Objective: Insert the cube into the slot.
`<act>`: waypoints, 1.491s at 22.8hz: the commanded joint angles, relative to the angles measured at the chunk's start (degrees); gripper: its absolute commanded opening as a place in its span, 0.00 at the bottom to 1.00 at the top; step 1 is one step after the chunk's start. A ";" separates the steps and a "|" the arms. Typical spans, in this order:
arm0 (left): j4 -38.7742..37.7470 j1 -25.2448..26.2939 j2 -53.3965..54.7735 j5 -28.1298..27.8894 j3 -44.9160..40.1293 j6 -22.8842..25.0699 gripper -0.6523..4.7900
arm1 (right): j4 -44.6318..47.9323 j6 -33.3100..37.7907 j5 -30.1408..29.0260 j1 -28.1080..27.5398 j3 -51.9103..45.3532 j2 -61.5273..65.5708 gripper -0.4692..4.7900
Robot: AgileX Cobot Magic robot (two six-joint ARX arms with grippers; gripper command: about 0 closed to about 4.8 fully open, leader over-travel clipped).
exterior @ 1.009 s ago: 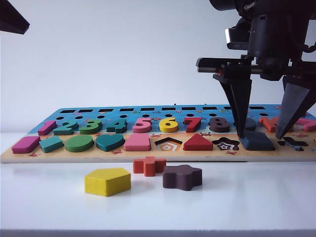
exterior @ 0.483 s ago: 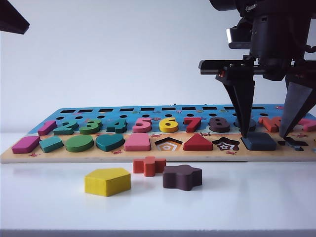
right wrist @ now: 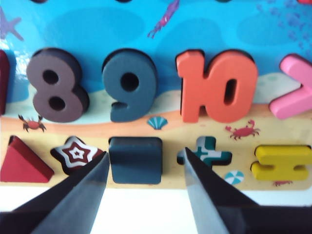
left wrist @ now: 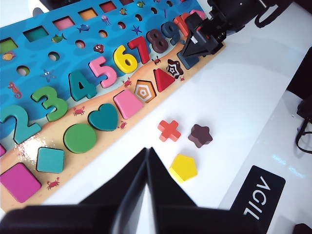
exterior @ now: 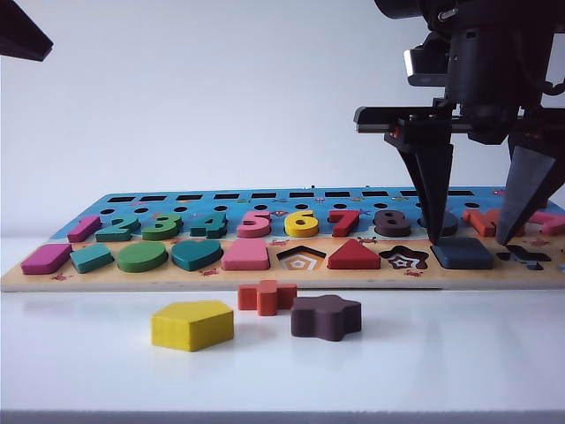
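Right gripper point(exterior: 472, 240) hangs over the right end of the puzzle board point(exterior: 132, 281), fingers spread wide, tips on either side of the cube point(exterior: 463, 253) and holding nothing; right wrist view shows the same, left finger right at the cube's left edge, right finger apart from the cube point(right wrist: 135, 159) with a wider gap. Cube sits flat in the slot, its square recess in the board's front row, between the star-shaped recess point(right wrist: 78, 153) at its 9 o'clock and the cross-shaped recess point(right wrist: 204, 152) at its 3 o'clock, navy 9 point(right wrist: 127, 84) just behind at 12. Checkerboard floor is covered, can't see it. Left gripper point(left wrist: 146, 195) is parked well away from the board's shapes, above the white table point(exterior: 441, 371), fingers pressed together into a closed point, empty. Loose on the table in front of the board: yellow pentagon block point(exterior: 192, 324), red cross block point(exterior: 267, 297) at its 1 o'clock, dark brown star-like block point(exterior: 326, 317) at its 3 o'clock, none touching.
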 commanded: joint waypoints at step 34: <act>6.71 5.90 -2.99 0.33 0.22 0.28 0.14 | 21.62 -29.75 -4.81 -2.23 -7.04 -40.41 0.63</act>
